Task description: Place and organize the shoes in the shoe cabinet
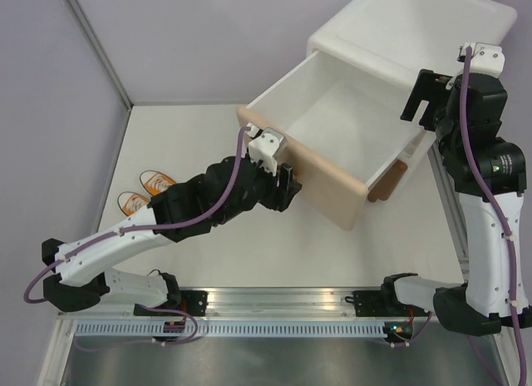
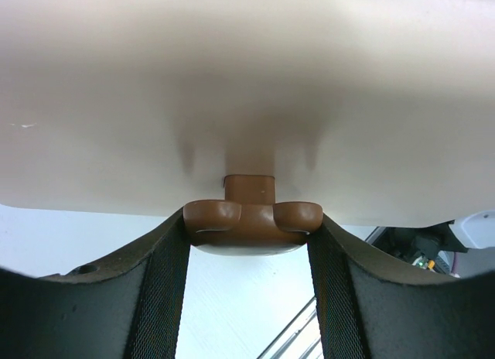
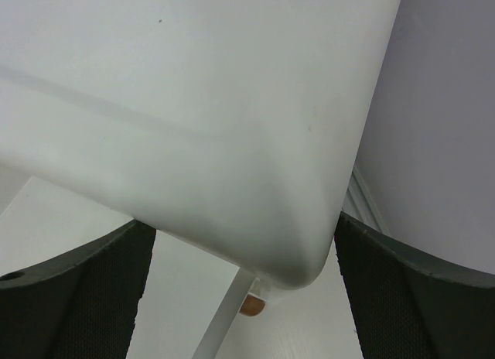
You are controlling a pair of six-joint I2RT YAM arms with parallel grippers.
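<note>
The white shoe cabinet (image 1: 416, 28) stands at the back right with its beige upper drawer (image 1: 332, 190) pulled out; the white inside shows no shoes. My left gripper (image 1: 291, 186) is shut on that drawer's brown bear-head knob (image 2: 253, 217), with a finger on each side. My right gripper (image 1: 424, 99) is open at the cabinet's right side, its fingers straddling a rounded white corner (image 3: 255, 181). Two orange sneakers (image 1: 156, 183) (image 1: 133, 203) lie on the table at the far left. The red sneakers are out of view.
The brown lower drawer (image 1: 389, 182) peeks out under the open one. A brown cabinet foot (image 3: 253, 305) shows below the corner. Purple walls close the table on the left and at the back. A metal rail (image 1: 274, 307) runs along the near edge.
</note>
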